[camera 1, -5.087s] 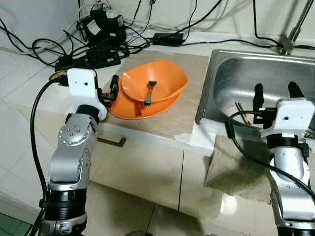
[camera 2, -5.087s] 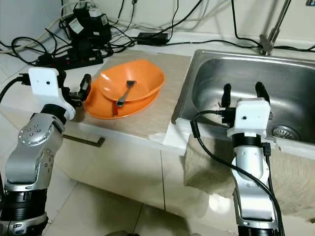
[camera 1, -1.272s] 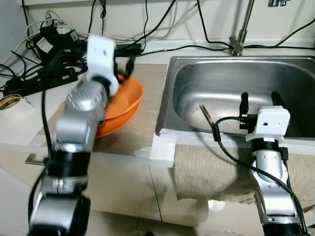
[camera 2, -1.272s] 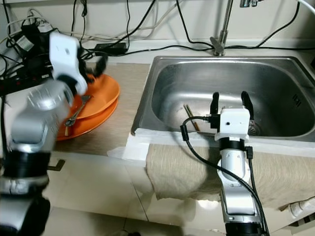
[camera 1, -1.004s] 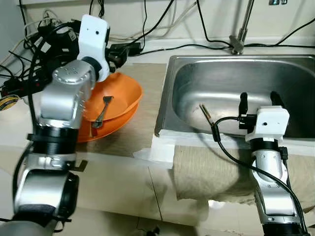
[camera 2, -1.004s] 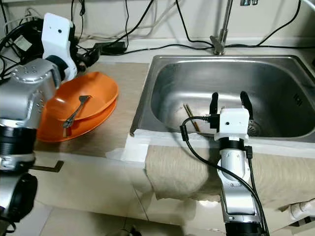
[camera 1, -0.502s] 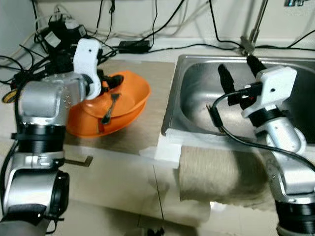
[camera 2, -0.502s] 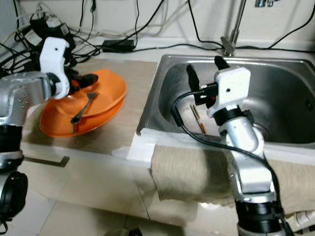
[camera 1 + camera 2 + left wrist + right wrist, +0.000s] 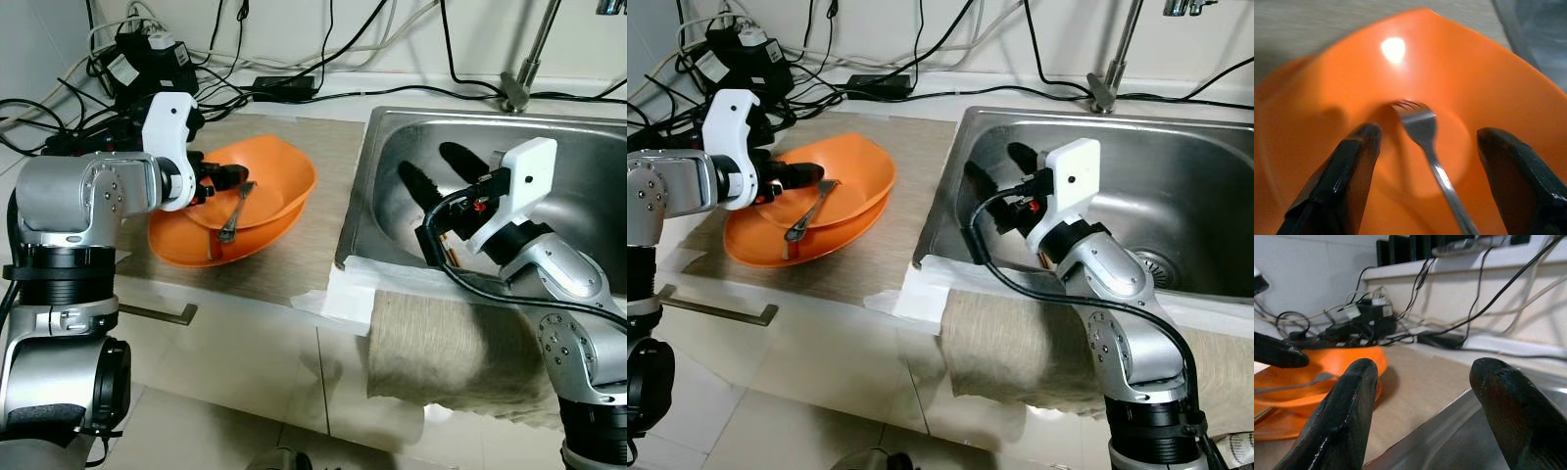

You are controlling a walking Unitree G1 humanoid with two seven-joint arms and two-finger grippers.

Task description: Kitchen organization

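The left gripper (image 9: 1422, 142) is spread wide and empty, its fingers straddling the fork (image 9: 1432, 152) lying in the orange bowl (image 9: 269, 186) just ahead. This looks like the reach-to-grasp step; next it should lower and close on the handle. The right gripper (image 9: 1425, 382), also open and empty, hovers over the sink (image 9: 392, 166).

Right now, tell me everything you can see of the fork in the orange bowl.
The fork is plain silvery metal, shiny, with a slim handle. It lies tilted in the upper orange bowl, tines down near the bowl's middle, handle running up over the near rim. The bowl sits on an orange plate on the counter left of the sink. The left gripper is open, one finger on each side of the tines, not touching the fork.
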